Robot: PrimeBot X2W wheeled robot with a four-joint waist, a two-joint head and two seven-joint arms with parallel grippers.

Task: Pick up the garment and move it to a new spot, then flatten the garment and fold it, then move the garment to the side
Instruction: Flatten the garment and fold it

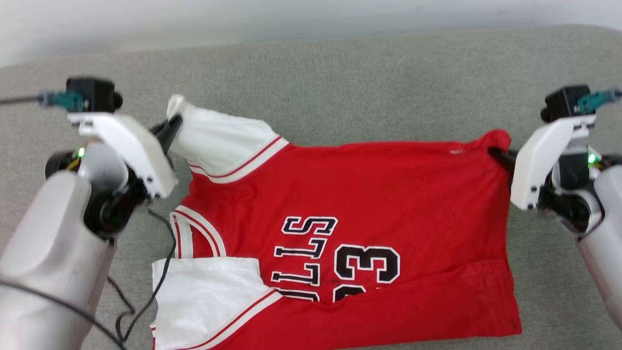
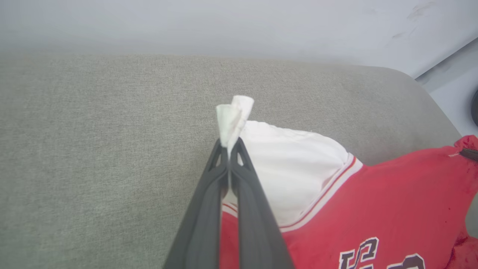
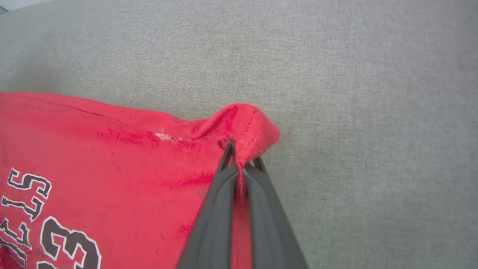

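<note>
The garment (image 1: 369,194), a red shirt with white sleeves, black lettering and a 23, is over the grey cushioned surface with its far edge held up and its near side folded over the lettering, collar at the left. My left gripper (image 1: 174,122) is shut on the tip of the far white sleeve (image 2: 295,164); in the left wrist view the cloth sticks out beyond the gripper (image 2: 228,144). My right gripper (image 1: 496,151) is shut on the far red hem corner (image 3: 250,123), which bunches up over the gripper (image 3: 241,158) in the right wrist view. The near sleeve (image 1: 204,296) lies flat at the lower left.
The grey fabric surface (image 1: 340,78) reaches back to a pale wall (image 1: 291,14). Black cables (image 1: 160,272) hang from my left arm over the near sleeve. In the left wrist view the surface's rounded end and some floor (image 2: 455,93) show at the right.
</note>
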